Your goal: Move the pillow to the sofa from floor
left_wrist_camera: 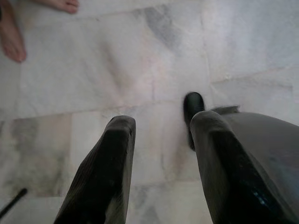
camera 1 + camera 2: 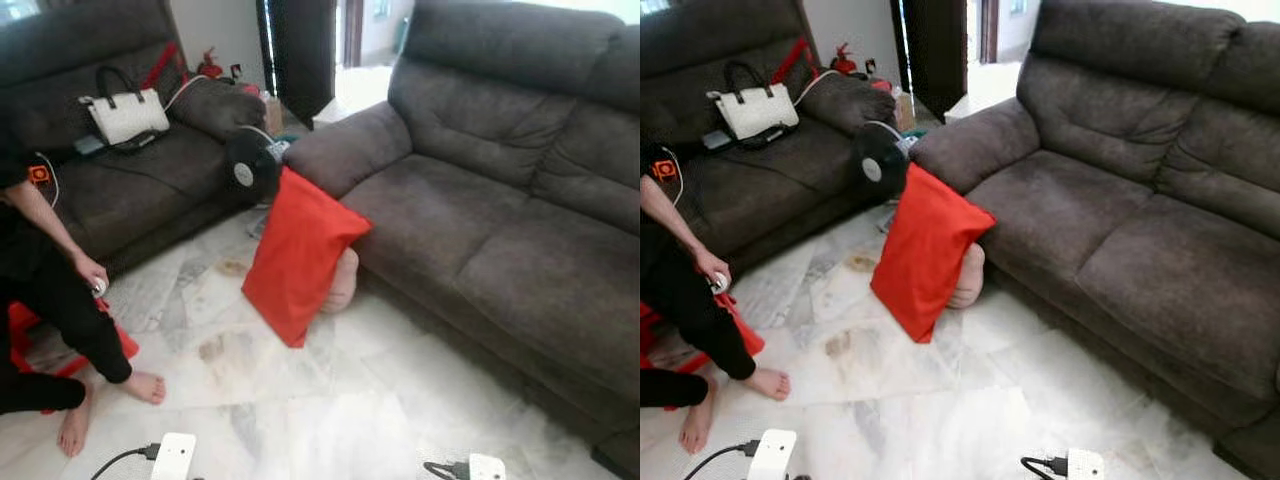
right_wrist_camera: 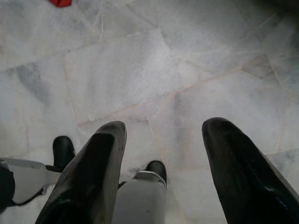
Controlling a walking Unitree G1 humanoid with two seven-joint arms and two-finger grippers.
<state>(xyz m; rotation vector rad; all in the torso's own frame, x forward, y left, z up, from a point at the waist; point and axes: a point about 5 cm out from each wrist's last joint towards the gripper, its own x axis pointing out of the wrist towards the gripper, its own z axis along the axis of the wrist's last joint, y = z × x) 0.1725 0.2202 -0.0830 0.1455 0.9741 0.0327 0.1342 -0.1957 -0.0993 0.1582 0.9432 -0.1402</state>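
Observation:
A red pillow (image 2: pixel 300 255) stands on edge on the marble floor (image 2: pixel 300 400), leaning against the front of the large dark grey sofa (image 2: pixel 500 230) near its left armrest. A beige rounded thing (image 2: pixel 342 285) sits behind the pillow, partly hidden. My left gripper (image 1: pixel 162 122) hangs open over bare floor tiles, holding nothing. My right gripper (image 3: pixel 164 127) is also open above the floor, well short of the pillow.
A person (image 2: pixel 50 300) sits low at the left, bare feet on the floor. A second dark sofa (image 2: pixel 130 180) at the back left holds a white handbag (image 2: pixel 125 115). A black fan (image 2: pixel 245 172) stands between the sofas. Two white boxes (image 2: pixel 172 455) with cables are the cameras on my grippers.

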